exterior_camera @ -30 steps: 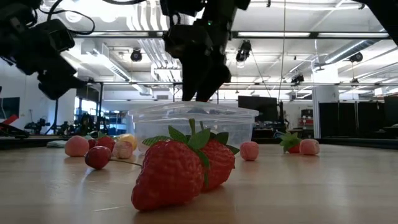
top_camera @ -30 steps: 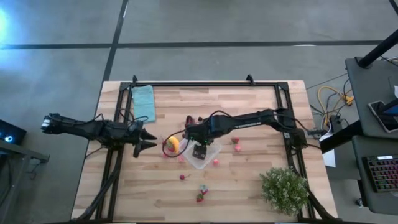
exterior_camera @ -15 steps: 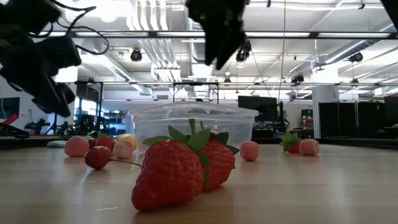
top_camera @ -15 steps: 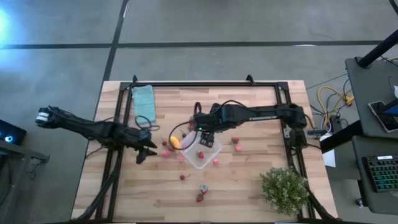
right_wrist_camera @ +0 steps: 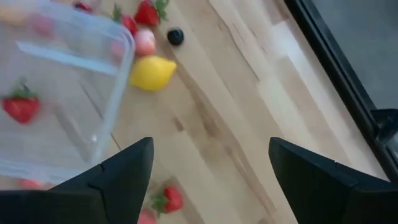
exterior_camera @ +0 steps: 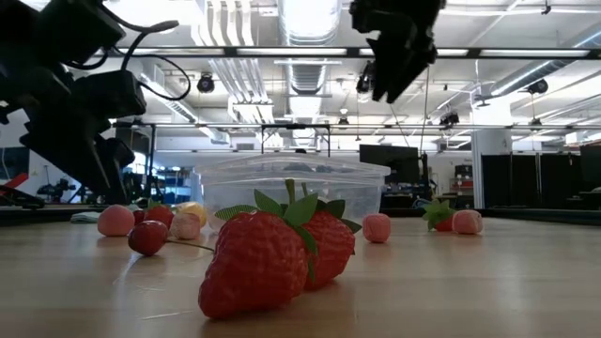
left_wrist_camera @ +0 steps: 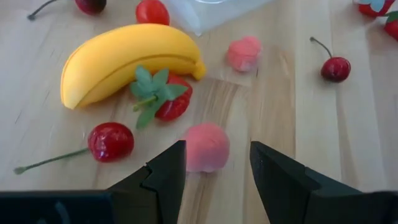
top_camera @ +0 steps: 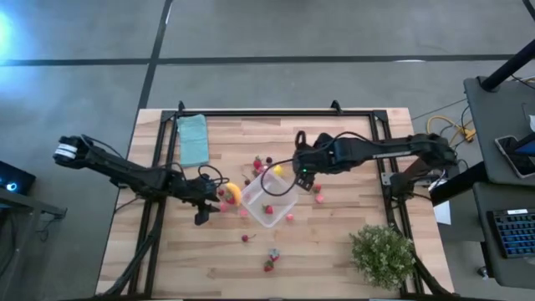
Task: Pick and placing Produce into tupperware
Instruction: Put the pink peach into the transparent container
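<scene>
The clear tupperware (top_camera: 269, 203) stands mid-table with a strawberry (right_wrist_camera: 22, 107) inside it. Produce lies scattered around it. A yellow banana (left_wrist_camera: 124, 53), a strawberry (left_wrist_camera: 168, 99), a stemmed cherry (left_wrist_camera: 111, 141) and a pink ball (left_wrist_camera: 206, 146) lie at its left. A lemon (right_wrist_camera: 152, 73) and a blueberry (right_wrist_camera: 175, 37) lie on its far side. My left gripper (left_wrist_camera: 217, 152) is open and low over the table, its fingers standing either side of the pink ball. My right gripper (right_wrist_camera: 211, 146) is open and raised, at the tub's far right corner (top_camera: 301, 167).
A folded teal cloth (top_camera: 194, 138) lies at the far left and a potted plant (top_camera: 383, 255) at the near right corner. Two big strawberries (exterior_camera: 272, 253) sit near the front edge, and more pink pieces (exterior_camera: 377, 226) lie to the right of the tub. A black frame (top_camera: 276, 113) borders the table.
My right gripper has risen out of the tub and drawn back toward the table's right and far side. My left gripper has moved toward the near edge and right, and has come down by the banana to the pink ball.
</scene>
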`<state>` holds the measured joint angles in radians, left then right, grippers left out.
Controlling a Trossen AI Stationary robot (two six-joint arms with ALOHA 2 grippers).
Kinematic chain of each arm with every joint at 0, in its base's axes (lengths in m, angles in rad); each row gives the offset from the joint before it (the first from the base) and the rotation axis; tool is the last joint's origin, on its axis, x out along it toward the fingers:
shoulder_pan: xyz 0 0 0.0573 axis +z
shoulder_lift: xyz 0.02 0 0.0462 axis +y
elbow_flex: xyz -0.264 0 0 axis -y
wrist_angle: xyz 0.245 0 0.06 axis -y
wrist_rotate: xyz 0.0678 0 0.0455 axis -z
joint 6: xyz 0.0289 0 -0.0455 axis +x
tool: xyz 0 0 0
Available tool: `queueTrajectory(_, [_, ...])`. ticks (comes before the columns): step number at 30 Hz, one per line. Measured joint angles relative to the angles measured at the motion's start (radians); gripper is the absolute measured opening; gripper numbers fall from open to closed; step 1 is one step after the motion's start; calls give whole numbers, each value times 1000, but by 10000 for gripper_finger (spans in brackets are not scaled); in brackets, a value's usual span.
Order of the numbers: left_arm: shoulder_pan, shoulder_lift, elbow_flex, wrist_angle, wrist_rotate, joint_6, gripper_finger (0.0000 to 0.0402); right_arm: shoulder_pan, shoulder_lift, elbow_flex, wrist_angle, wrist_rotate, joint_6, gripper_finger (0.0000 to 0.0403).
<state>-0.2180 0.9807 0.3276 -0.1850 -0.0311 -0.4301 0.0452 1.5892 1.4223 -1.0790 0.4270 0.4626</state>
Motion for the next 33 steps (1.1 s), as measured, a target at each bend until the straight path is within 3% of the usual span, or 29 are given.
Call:
queueTrajectory(12, [-7,166,50,44,26,2,164,0,-101,-218,54,8,9,310])
queueTrajectory(33, [-47,373,133,55,-35,19,164,0,-107,-282,92,48,-18,302])
